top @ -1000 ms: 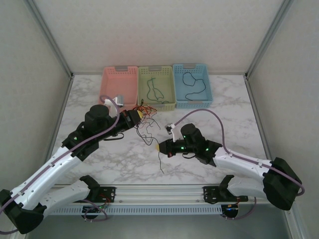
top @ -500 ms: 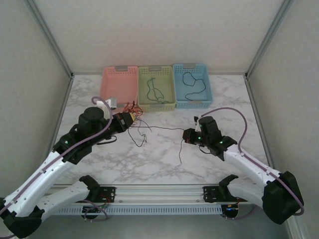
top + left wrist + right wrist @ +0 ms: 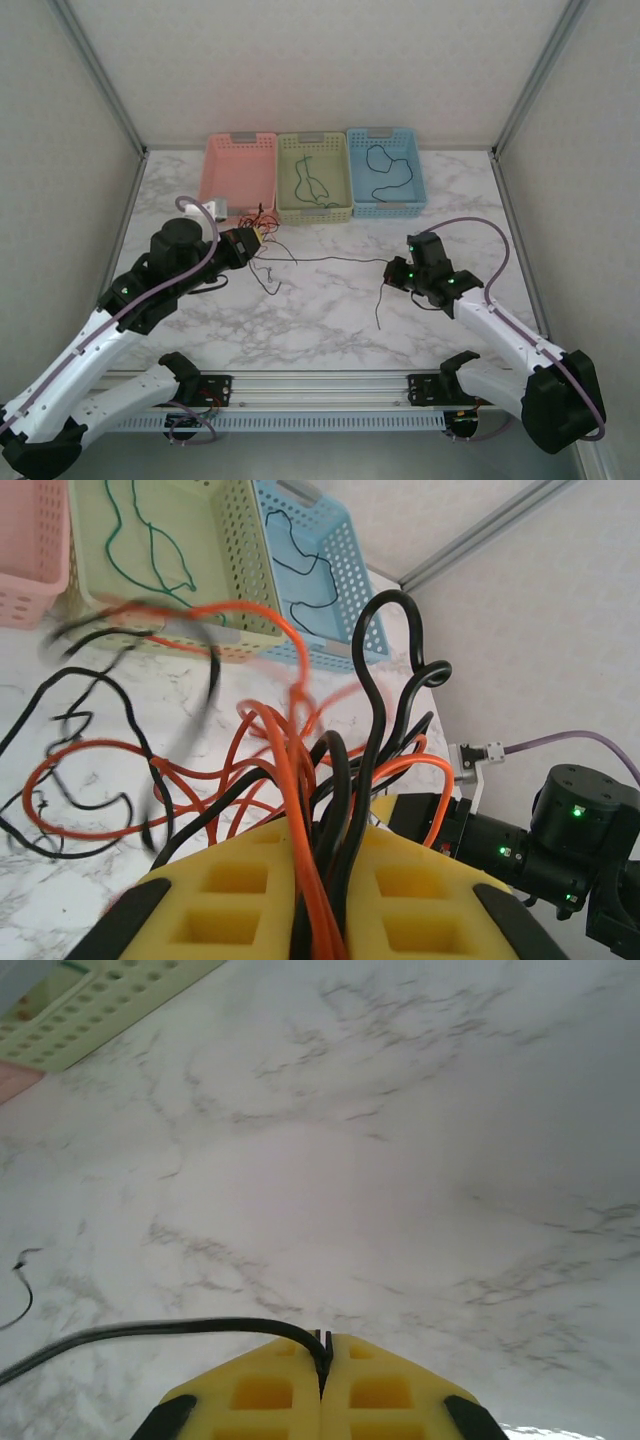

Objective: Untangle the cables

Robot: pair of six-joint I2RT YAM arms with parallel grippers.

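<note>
My left gripper (image 3: 258, 240) is shut on a tangled bundle of black and red-orange cables (image 3: 300, 730), which fan out from between its yellow pads (image 3: 240, 880) over the marble. One black cable (image 3: 330, 259) runs nearly straight from that bundle across to my right gripper (image 3: 392, 272). That gripper is shut on it, and the cable's free tail (image 3: 380, 305) trails toward the near edge. In the right wrist view the black cable (image 3: 150, 1332) enters the closed gripper (image 3: 322, 1345) from the left. In the left wrist view the left gripper (image 3: 320, 840) pinches the strands tightly.
Three baskets stand in a row at the back: pink (image 3: 213, 160), green (image 3: 314, 213) holding a green cable (image 3: 308, 185), and blue (image 3: 418, 170) holding a black cable (image 3: 385, 165). Loose black loops (image 3: 270, 280) lie beside the left gripper. Walls close in both table sides.
My right gripper has moved right and back with the black cable, drawing it out of the bundle into a long line. The left gripper has drifted slightly left, still holding the bundle.
</note>
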